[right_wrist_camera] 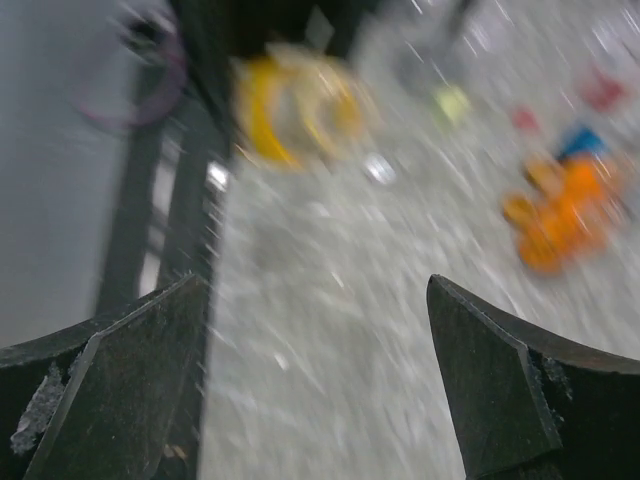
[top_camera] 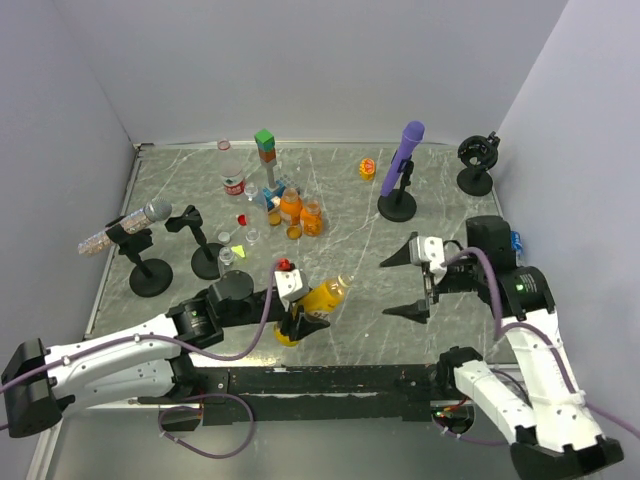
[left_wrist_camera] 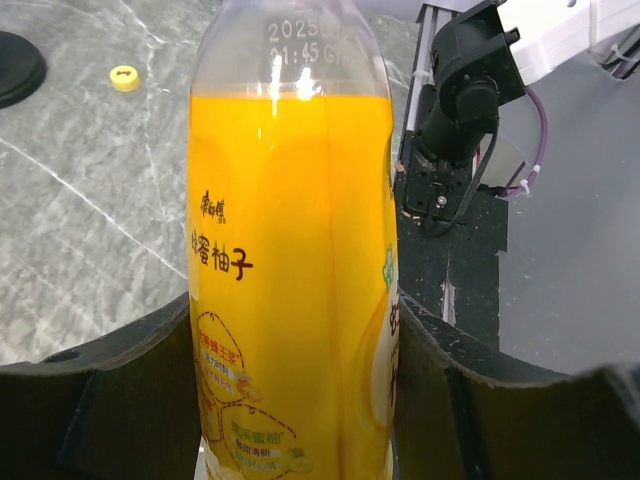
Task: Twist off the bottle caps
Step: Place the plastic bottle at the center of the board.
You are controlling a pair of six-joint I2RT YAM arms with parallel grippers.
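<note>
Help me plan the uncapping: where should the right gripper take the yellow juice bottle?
The cap of the yellow juice bottle, coming from the right: the left gripper clamps its lower body, and it leans neck-first toward the open right gripper.

left gripper (top_camera: 300, 325) — clamped, arm stretched forward | right gripper (top_camera: 405, 283) — jaws wide, empty
</note>
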